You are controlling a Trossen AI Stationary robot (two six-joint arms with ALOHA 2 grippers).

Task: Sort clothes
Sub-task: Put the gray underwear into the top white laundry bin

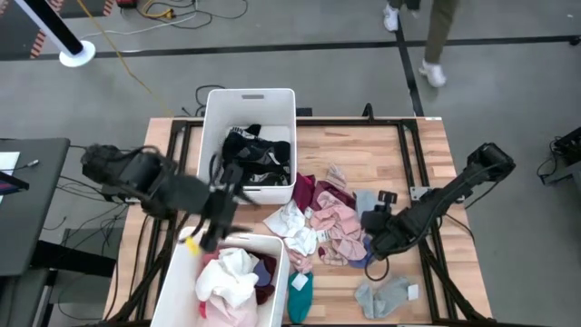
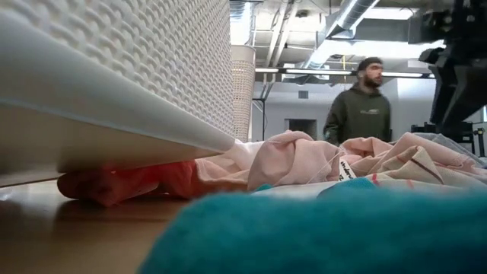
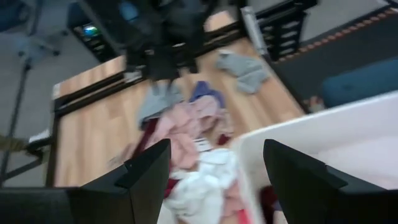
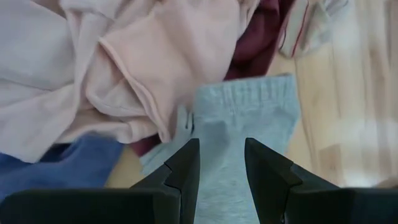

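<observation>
Right wrist view: your right gripper (image 4: 221,163) hangs with jaws parted over the limp grey sock (image 4: 239,124); pinch its ribbed cuff. Left jaws open.

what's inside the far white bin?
The far white bin holds black clothes with white markings, piled toward its table-side end; the other end shows bare floor. Anything under that pile is covered.

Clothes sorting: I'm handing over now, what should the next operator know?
Left gripper: open, empty, above the near bin.
Right gripper: jaws apart, down over a grey sock at the pile's edge, not gripped yet.
Done: dark clothes in the far bin; white and pink ones in the near bin.
Left: the pile, a teal piece, grey socks.
</observation>
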